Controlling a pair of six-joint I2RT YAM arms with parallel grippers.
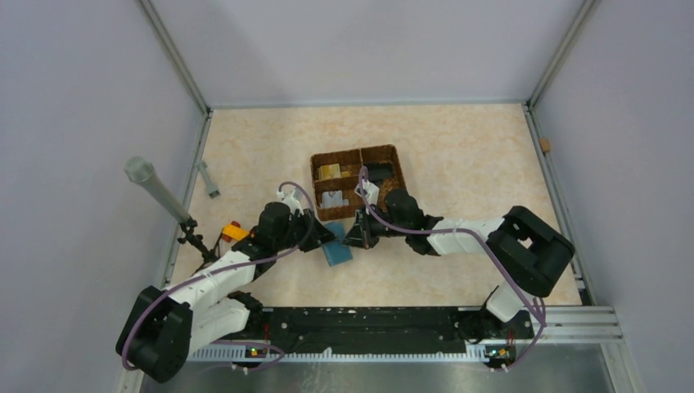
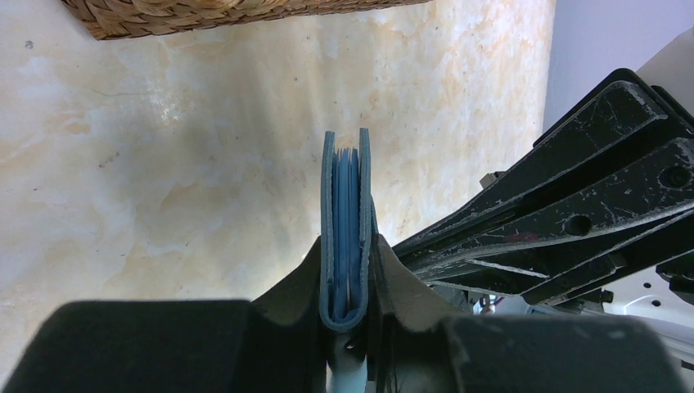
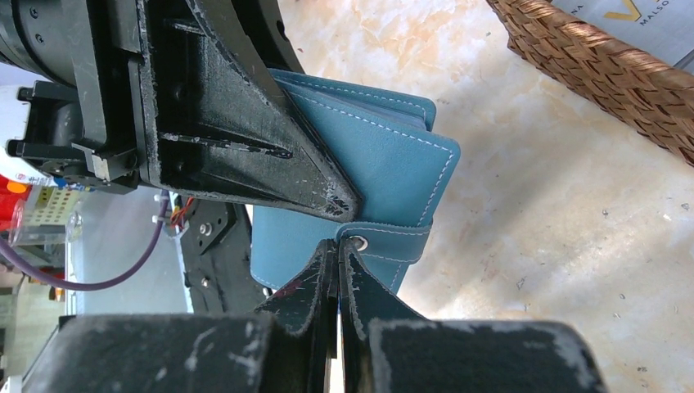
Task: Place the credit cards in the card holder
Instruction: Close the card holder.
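The teal card holder (image 1: 336, 250) is lifted near the table between both grippers. My left gripper (image 2: 348, 282) is shut on its folded spine, and the holder (image 2: 346, 213) stands edge-on with its blue inner leaves showing. My right gripper (image 3: 338, 246) is shut at the holder's strap tab (image 3: 393, 244), right by the stud (image 3: 358, 242). The holder's face (image 3: 385, 160) sits behind the left gripper's finger (image 3: 245, 147). A gold-yellow credit card (image 1: 331, 172) and a white-grey card (image 1: 334, 199) lie in the wicker basket. A white-grey card (image 3: 630, 16) shows in the right wrist view.
The brown wicker compartment basket (image 1: 396, 168) stands just behind the grippers, and its rim shows in both wrist views (image 2: 188, 16) (image 3: 606, 74). A yellow-and-red toy block (image 1: 235, 232) lies left of the left arm. A grey microphone on a stand (image 1: 151, 184) stands at the left edge.
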